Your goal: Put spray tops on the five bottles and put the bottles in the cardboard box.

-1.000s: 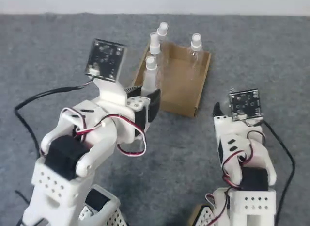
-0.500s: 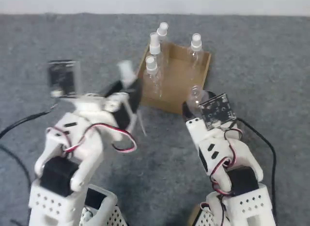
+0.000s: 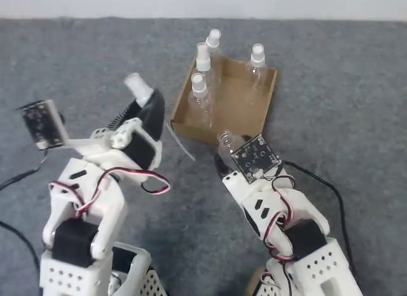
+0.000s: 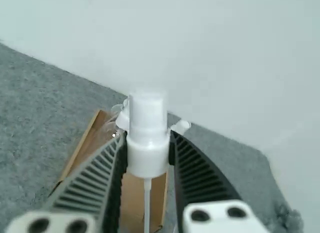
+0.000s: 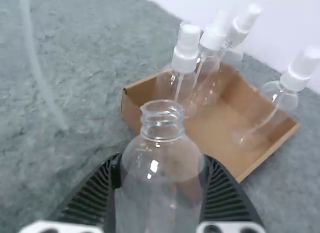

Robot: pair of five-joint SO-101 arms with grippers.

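On my left, my left gripper point(image 4: 146, 141) has its jaws pinched on the collar of the spray top point(image 4: 146, 113), raised above the grey carpet point(image 3: 343, 74). The spray top is tilted: its head points up and away from me, and its dip tube point(image 3: 181, 143) slants down to the right, ending near the front left corner of the cardboard box point(image 3: 268, 108). In the box stand four capped bottles point(image 3: 200, 99), three along its left side and one at the far right corner. These crowd the side nearest the tube. Just in front of the box's near wall, my right gripper point(image 5: 160, 164) has its jaws clamped around the open bottle point(image 5: 161, 143). The bottle's long axis is steeply tilted and its bare neck points up towards the box.
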